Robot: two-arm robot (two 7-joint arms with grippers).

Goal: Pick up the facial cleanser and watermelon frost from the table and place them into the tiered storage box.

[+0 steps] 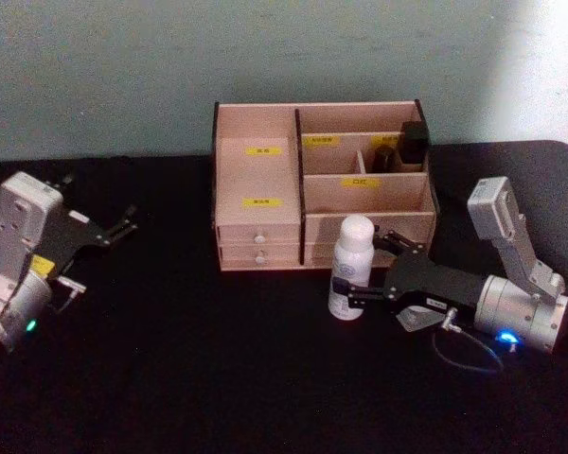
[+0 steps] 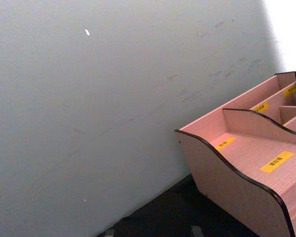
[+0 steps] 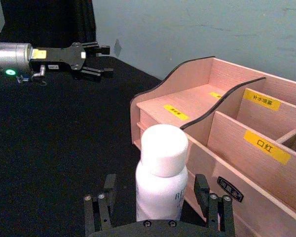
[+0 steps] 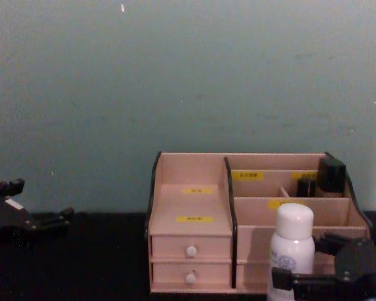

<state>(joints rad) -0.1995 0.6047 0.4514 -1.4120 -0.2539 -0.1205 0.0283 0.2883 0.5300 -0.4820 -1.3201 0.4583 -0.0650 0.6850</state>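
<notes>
Closest in, the right gripper (image 3: 157, 210) is seen low over the black table (image 1: 170, 378), its fingers (image 3: 99, 205) spread wide. Between them the facial cleanser (image 3: 160, 173) is found, standing upright, its long axis vertical and crossing the line from finger to finger squarely. A narrow gap is left at each side of it, so nothing is judged to be pinched yet. The fingers are set at the lower body, well under the rounded cap. Only a closing of the fingers is judged to be needed before a lift. A tilt is the risk if one finger lands first.

Just beyond the fingertips the tiered storage box (image 1: 256, 180) is placed, its drawer front near the facial cleanser. Its open compartments lie above and past the fingers, so the facial cleanser would have to be raised over the front wall. Two dark things (image 1: 412, 144) are stood in the back right compartment.

Farthest off, across the table and past the other end of the box, the left gripper (image 1: 126, 223) is held idle, fingers spread with nothing between them. The right arm is by far the nearer.
</notes>
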